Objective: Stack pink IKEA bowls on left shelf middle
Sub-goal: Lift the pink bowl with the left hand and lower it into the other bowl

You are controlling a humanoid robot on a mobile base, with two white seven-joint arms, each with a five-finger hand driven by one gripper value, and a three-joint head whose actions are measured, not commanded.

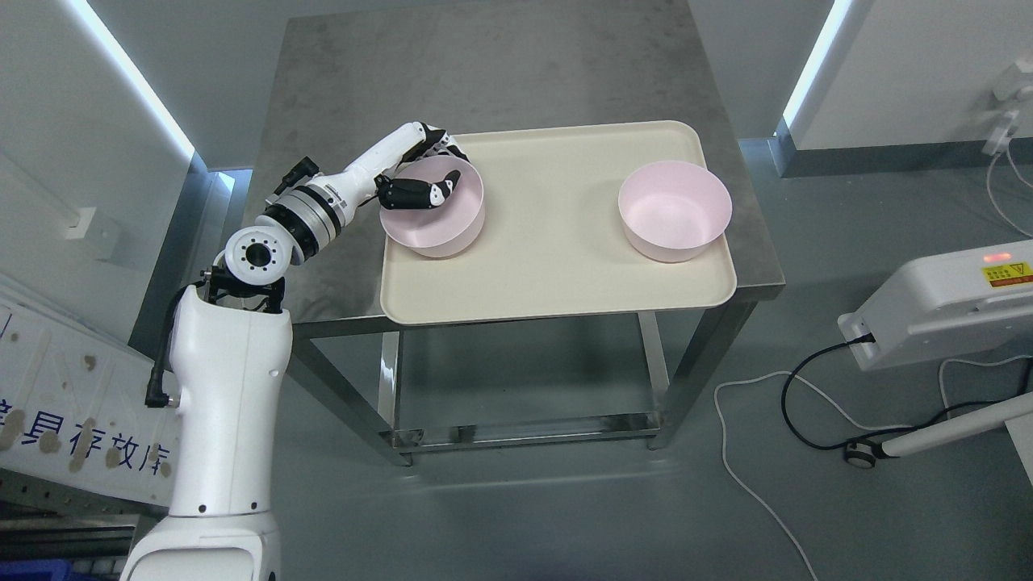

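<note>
At the far left, a white panel (73, 420) with printed characters leans against the wall. Beside it, the left arm (230, 403) rises from the lower left of the head view and bends at the elbow joint (257, 255) toward the steel surface (484, 73).

The left hand (420, 173) is at the left end of the cream tray (557, 274). It is clamped on the rim of the left pink bowl (440, 230): the thumb (420, 194) lies inside the bowl towards the back wall, and the remaining fingers (448, 147) wrap the outside of the rim at the back. Whether the bowl's base touches the tray cannot be determined; the bowl appears slightly tilted.

The tray lies on the front part of the surface, its front edge slightly overhanging the front edge of the surface.

The right pink bowl (674, 211) stands upright on the right part of the tray, well apart from the left bowl and close to the tray's right rim. Nothing touches it.

To the right, on the grey floor (565, 516), a white device (944, 311) bears a lit red indicator and a yellow label. A black cable (807, 379) and a white cable (742, 476) run from it across the floor.
</note>
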